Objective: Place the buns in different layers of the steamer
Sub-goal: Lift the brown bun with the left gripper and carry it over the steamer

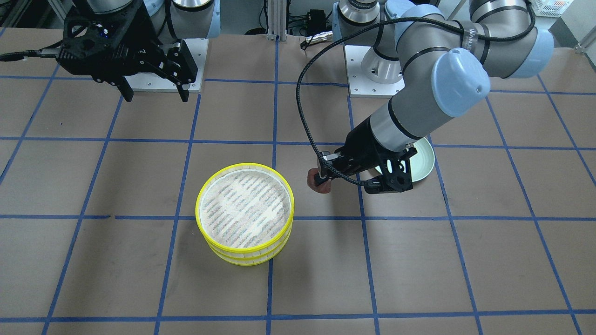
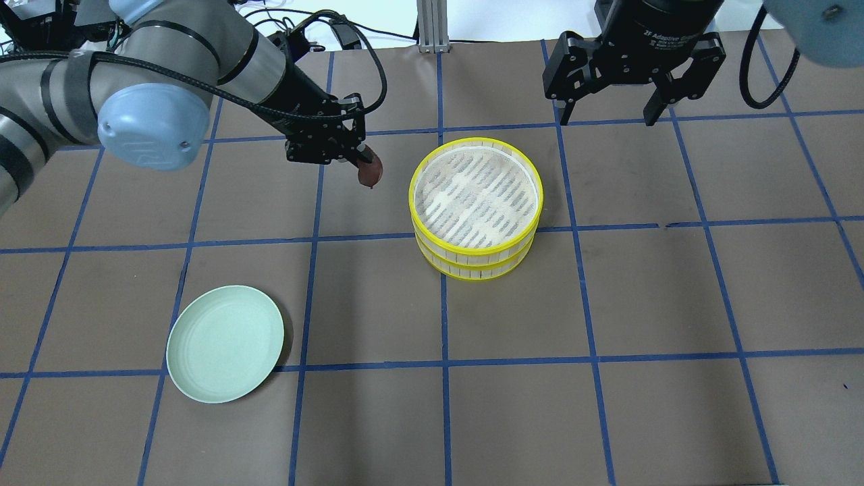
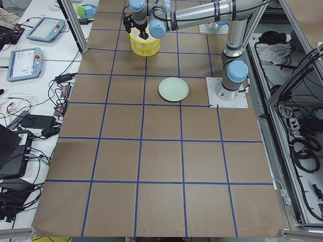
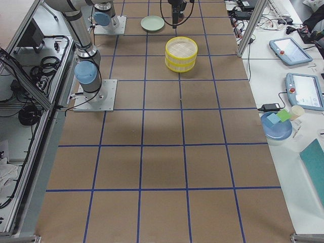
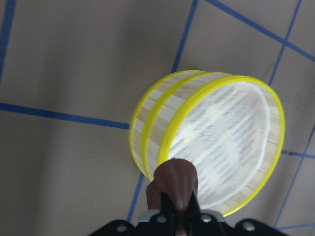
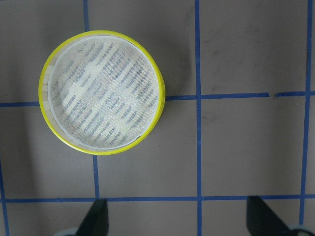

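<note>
The steamer [image 2: 413,202] is two stacked yellow-rimmed trays near the table's middle; the top tray's mesh floor is bare. My left gripper [image 2: 364,162] is shut on the dark brown bun [image 2: 370,173] and holds it above the table, just left of the steamer. In the left wrist view the brown bun [image 5: 176,184] hangs in front of the steamer's rim [image 5: 275,103]. My right gripper [image 2: 611,111] is open and empty, hovering beyond the steamer to its right. The right wrist view looks down on the steamer [image 6: 42,93]. The cream-white bun shows nowhere.
An empty pale green plate [image 2: 225,343] lies at the near left of the table, partly behind my left arm in the front-facing view [image 1: 426,160]. Brown table surface with blue tape grid lines surrounds the steamer.
</note>
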Controlling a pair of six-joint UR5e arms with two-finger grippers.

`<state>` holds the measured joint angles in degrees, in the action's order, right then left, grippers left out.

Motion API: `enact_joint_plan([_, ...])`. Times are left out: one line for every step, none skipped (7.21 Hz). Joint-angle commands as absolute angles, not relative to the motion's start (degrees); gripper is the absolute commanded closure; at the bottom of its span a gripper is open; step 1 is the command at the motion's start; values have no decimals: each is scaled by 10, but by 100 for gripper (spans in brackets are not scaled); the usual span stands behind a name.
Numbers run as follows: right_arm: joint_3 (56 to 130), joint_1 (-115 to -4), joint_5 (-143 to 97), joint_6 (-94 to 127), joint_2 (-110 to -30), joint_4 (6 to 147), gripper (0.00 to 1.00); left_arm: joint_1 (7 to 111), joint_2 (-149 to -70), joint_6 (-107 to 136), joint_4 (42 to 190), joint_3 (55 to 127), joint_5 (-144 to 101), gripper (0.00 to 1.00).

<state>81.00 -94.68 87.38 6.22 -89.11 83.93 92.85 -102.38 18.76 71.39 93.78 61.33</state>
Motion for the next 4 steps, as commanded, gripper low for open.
enact_joint_plan([833, -947, 875, 56, -906, 838, 0, 973, -1055, 200, 667, 940, 546, 100])
enact_joint_plan([834, -946, 876, 56, -906, 841, 0, 999, -1071, 223, 624, 941, 526, 100])
enact_joint_plan([834, -946, 876, 56, -906, 839, 0, 1004, -1084, 236, 619, 943, 528, 43])
enact_joint_plan([834, -946, 876, 56, -907, 839, 0, 1004, -1092, 236, 620, 947, 527, 7])
